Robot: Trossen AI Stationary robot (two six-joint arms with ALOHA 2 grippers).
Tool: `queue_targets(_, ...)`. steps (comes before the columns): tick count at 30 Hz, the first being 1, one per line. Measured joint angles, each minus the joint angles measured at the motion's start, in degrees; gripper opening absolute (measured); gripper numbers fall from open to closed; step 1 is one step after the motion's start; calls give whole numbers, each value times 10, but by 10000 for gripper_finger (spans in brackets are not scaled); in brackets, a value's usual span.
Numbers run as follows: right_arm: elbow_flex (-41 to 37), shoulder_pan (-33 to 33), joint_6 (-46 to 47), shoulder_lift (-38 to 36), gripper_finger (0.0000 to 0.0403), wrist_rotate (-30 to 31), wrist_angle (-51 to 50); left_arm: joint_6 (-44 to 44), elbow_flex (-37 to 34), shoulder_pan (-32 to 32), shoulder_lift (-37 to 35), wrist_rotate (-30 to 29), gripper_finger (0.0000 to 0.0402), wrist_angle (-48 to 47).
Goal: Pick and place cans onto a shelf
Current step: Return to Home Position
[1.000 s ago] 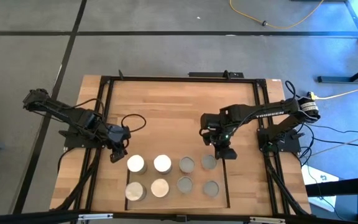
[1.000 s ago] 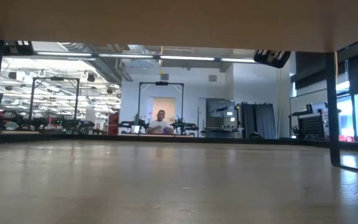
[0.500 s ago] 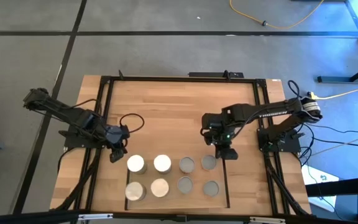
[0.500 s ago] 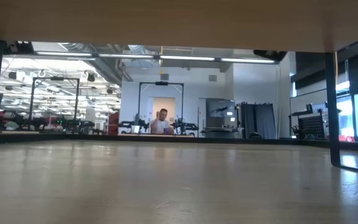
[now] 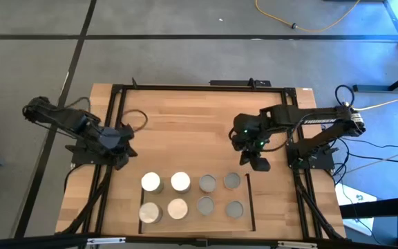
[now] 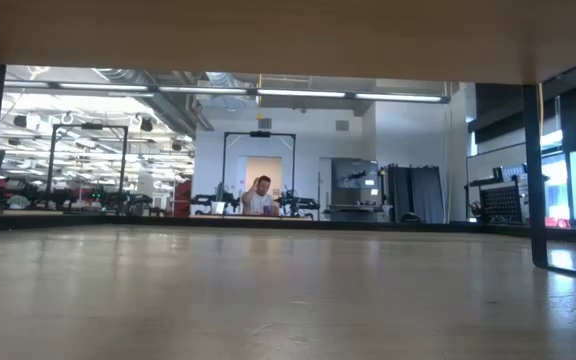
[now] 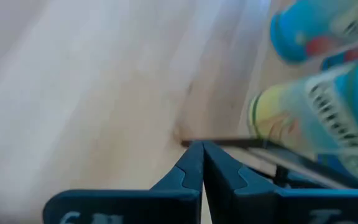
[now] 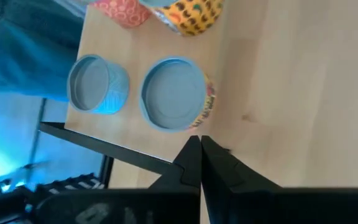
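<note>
Clock read on high view, 12 at far edge of tabletop (image 5: 185, 117).

Count eight cans (image 5: 180, 181), upright, in two rows of four, all on shelf (image 5: 192, 196) at 6 o'clock. Judge placing finished, with only the retreat to home left.

Locate left arm (image 5: 74, 124) at 9 o'clock, jaws just inside the left frame rail, well apart from nearest can. Read left jaws in left wrist view as pressed tip to tip, gripping nothing. Beyond tips, make out blurred can labels and a black shelf bar (image 7: 229, 143).

Locate right arm (image 5: 302, 117) at 3 o'clock, jaws near the 3 o'clock end of the far row, on its 12 o'clock side, apparently not touching. Read right jaws in right wrist view as closed tip to tip, also empty. Beyond tips, note two grey-topped cans and the bar.

See no arm in low view, only the room and a distant person (image 6: 261, 195).

For a clean return:
- Raise right jaws first, then draw toward 3 o'clock. Never sweep across the rows.
- Keep both sets of jaws closed, to present a narrow profile near the end can.
- Move slowly near shelf, since a nudge on the bar could shift all eight.
- Treat left side as low risk. Fold toward 9 o'clock, clear of frame rail.
</note>
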Motion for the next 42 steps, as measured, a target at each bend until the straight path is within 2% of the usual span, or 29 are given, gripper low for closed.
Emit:
queue_targets(5,43,0,0,-18,3,46,-37,47,85,0,2,-73,0,-33)
queue_targets(11,100,0,0,-39,3,91,-70,115,153,0,3,-160,0,-34)
queue_targets(15,153,0,-1,-54,3,161,-93,168,200,0,7,-214,0,-23)
queue_targets(19,203,-3,-13,-71,3,231,-110,266,253,0,14,-257,0,-6)
queue_targets(24,248,-19,-14,-104,3,308,-112,362,319,0,24,-292,0,-2)
queue_targets(27,262,-32,-28,-129,3,319,-112,413,351,0,25,-289,0,-3)
queue_targets(30,270,-44,-32,-157,3,326,-111,443,381,0,19,-263,0,-5)
queue_targets(37,269,-58,-43,-232,3,338,-110,493,426,0,-33,-133,0,-4)
queue_targets(42,268,-58,-38,-279,3,330,-106,517,427,0,-93,-77,0,-4)
